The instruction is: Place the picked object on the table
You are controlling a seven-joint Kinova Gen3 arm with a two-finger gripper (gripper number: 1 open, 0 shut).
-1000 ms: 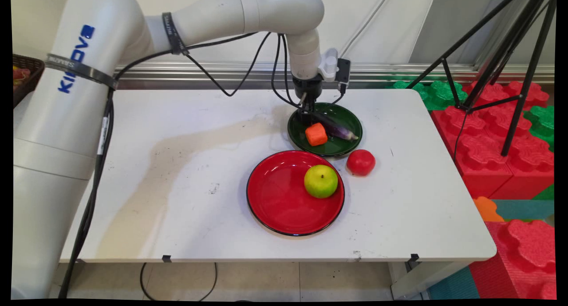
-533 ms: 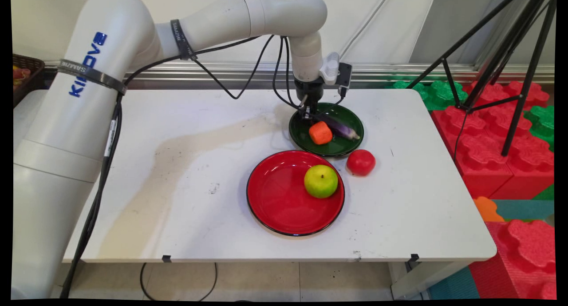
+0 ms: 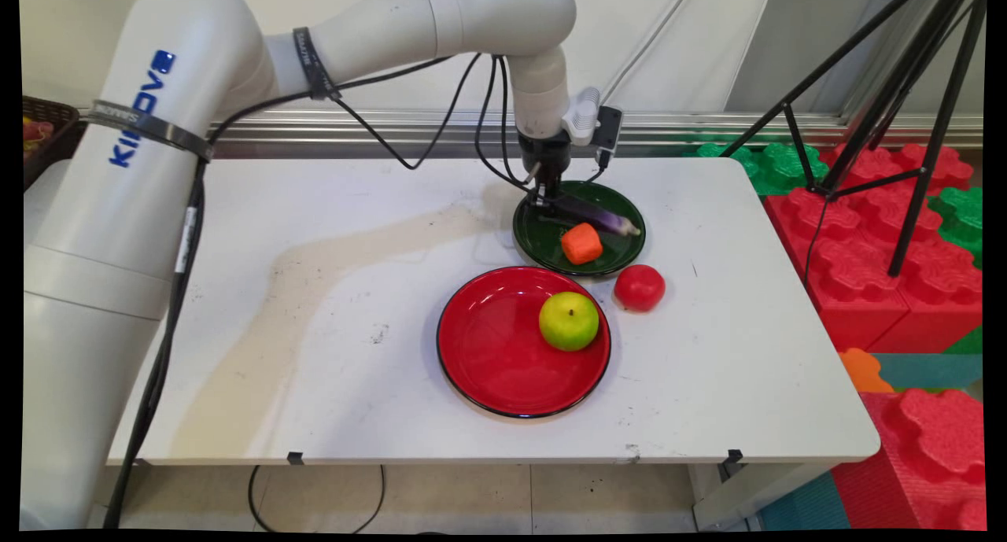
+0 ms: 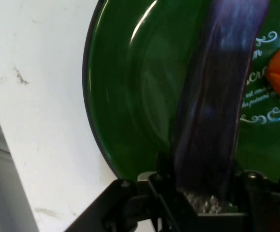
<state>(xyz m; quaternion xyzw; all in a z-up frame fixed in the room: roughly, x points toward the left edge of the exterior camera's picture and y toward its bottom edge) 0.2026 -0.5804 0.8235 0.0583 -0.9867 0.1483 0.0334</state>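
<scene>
Eggplant [image 4: 212,96] clamped between jaws over green plate [image 4: 130,96].

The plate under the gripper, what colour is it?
Dark green plate, with pale lettering inside; clearest in the hand view, where the gripper holds a purple eggplant over it.

glossy green plate [image 4: 130,96], glossy purple eggplant [image 4: 212,106]

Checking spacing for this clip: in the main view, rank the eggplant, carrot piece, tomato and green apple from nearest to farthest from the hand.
1. Eggplant: clamped in the hand, over the green plate.
2. Carrot piece: on that plate, just in front.
3. Tomato: on the table, beside the plate's near right edge.
4. Green apple: on the red plate, nearest the camera.
</scene>
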